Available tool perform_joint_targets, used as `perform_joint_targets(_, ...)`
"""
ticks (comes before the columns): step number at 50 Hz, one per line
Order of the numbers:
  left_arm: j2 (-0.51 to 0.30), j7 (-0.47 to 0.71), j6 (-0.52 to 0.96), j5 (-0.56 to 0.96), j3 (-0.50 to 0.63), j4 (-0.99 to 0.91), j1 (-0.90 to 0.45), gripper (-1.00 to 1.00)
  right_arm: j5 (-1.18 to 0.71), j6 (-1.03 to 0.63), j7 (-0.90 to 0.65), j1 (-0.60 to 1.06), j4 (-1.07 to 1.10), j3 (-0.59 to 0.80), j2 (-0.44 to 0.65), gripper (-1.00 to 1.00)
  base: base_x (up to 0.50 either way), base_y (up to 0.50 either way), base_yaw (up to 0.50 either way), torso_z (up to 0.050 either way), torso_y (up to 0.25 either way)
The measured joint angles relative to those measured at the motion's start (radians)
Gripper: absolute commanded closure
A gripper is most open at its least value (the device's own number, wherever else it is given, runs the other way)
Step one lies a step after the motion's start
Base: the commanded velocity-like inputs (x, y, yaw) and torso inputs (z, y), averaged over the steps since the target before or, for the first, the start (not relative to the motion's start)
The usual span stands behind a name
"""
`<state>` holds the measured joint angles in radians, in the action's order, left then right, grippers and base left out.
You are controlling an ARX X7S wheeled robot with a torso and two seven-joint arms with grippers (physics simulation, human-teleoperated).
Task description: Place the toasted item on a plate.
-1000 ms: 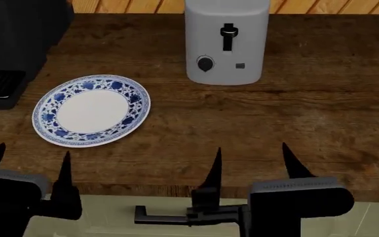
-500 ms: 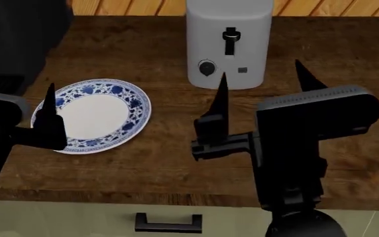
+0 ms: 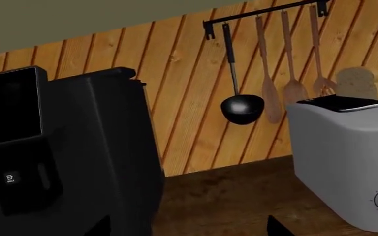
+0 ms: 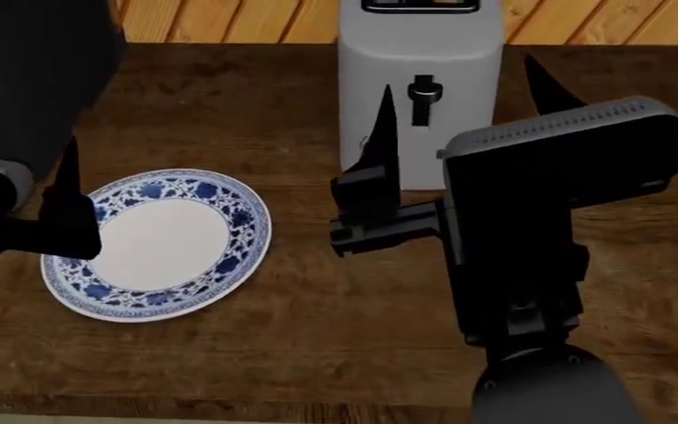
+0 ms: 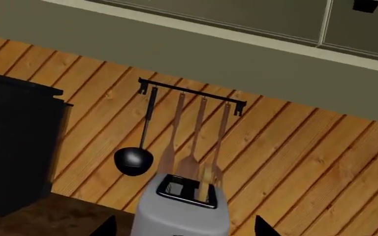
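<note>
One flat slice of pale tan bread with a golden-brown crust [image 3: 356, 82] sticks up out of the top of one tall white toaster [image 4: 422, 84]. In the right wrist view only a thin edge of the slice shows in the slot. The toaster has one black lever and one round knob on its front. It stands at the back of the brown wooden surface [image 4: 292, 336], against a wall of slanted wooden planks.

One round white plate with a wide blue flower rim [image 4: 156, 243] lies flat on the surface, well apart from the toaster, toward the robot's left side. Its white middle has nothing on it.

There are two grippers. The right gripper [image 4: 463, 124] is up in front of the toaster, and its two black pointed fingers [image 4: 377, 141] are spread wide apart with nothing between them. The left gripper [image 4: 15, 199] is beside the plate's left edge. One of its pointed fingers overlaps the blue rim in the head view; the other is hidden, so I cannot tell if it is open or closed.

One big black machine [image 3: 64, 157] stands to the left of the toaster. On the wall, one black rail [image 5: 192, 96] holds four things: one black ladle [image 3: 241, 108] and three wooden utensils.
</note>
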<state>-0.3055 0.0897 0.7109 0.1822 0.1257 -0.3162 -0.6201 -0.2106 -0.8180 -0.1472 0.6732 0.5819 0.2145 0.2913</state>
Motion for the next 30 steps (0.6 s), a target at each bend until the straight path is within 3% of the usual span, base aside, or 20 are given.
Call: perform_joint_targets(30,-0.015,0.012,0.020,0.007,0.001,-0.025,0.005,-1.00,-0.020,0.000,0.000,0.016,0.009,0.001,0.005,-1.00,0.10,0.03,0.00,0.000,0.000)
